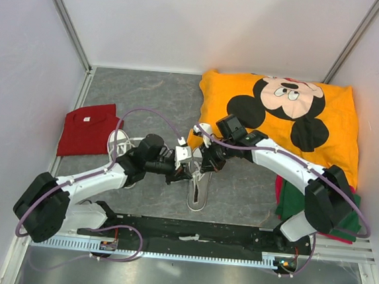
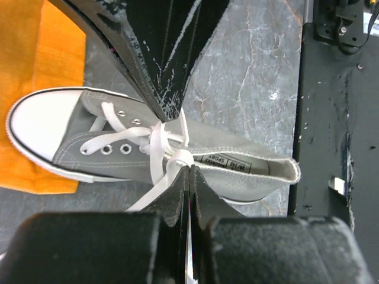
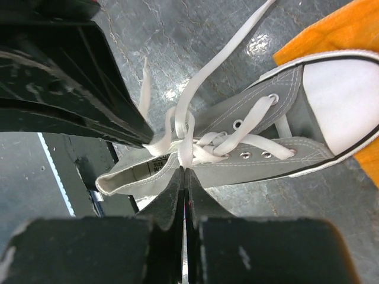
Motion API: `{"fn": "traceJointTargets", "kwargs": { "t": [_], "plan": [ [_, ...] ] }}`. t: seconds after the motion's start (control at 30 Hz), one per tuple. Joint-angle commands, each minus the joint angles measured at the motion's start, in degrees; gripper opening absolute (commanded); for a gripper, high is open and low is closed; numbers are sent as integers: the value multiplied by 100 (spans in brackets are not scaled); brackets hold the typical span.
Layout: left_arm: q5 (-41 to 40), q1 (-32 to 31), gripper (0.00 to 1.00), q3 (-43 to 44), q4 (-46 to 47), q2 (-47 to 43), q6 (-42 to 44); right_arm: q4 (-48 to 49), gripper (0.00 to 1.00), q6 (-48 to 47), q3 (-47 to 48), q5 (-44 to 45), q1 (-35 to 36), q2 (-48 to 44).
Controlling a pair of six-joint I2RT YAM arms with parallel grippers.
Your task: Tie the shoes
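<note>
Tabletop (image 1: 153, 99): two shoes (image 1: 197, 190), two grippers (image 2: 188, 168) pinching laces (image 2: 155, 148).

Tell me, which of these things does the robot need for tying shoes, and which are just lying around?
For the job: grey shoe, its white laces, left gripper and right gripper pinching them, other shoe, partly hidden.
Lying about: red cloth, orange Mickey Mouse cushion, green and red cloths.

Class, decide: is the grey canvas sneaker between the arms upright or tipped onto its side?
Upright: the grey canvas sneaker shows its laced top, white toe cap and insole label to both wrist cameras.
</note>
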Motion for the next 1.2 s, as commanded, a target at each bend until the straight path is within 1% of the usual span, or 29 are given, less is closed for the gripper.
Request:
{"fn": "traceJointTargets", "kwargs": {
  "t": [0.0, 0.1, 0.27, 0.3, 0.4, 0.6, 0.67, 0.77, 0.87, 0.9, 0.93, 1.0, 1.17],
  "plan": [
    [-246, -73, 2, 105, 570, 294, -677, 521, 0, 371, -244, -116, -20, -312],
    [-247, -134, 2, 149, 824, 478, -942, 599, 0, 450, -358, -116, -20, -374],
    [-606, -266, 2, 88, 1466, 698, -1303, 802, 0, 652, -429, -230, -20, -391],
    [-634, -275, 2, 97, 1563, 742, -1564, 819, 0, 652, -438, -248, -20, -391],
    [-835, -310, 2, 114, 1880, 918, -1795, 811, 0, 661, -473, -265, -29, -374],
    [-1012, -328, 2, -202, 2969, 1164, -2059, 855, 0, 714, -499, -327, -107, -348],
    [-1003, -363, 1, -447, 3564, 1191, -2059, 890, 0, 889, -491, -353, -143, -295],
    [-1003, -520, 2, -772, 4233, 1069, -1832, 925, 0, 1021, -473, -467, -257, -198],
    [-1082, -722, 3, -1045, 4490, 989, -1375, 934, 0, 1100, -455, -590, -301, -137],
    [-1099, -749, 3, -1107, 4682, 997, -1026, 934, 0, 1100, -455, -617, -301, -119],
    [-1100, -767, 3, -1177, 4806, 1006, -883, 942, 0, 1109, -455, -643, -310, -119],
    [-1126, -846, 3, -1344, 5165, 1085, -436, 942, 0, 1118, -473, -713, -319, -102],
    [-1240, -899, 2, -1512, 5721, 1375, 180, 951, 0, 1188, -473, -845, -310, -49]
  ]
}}
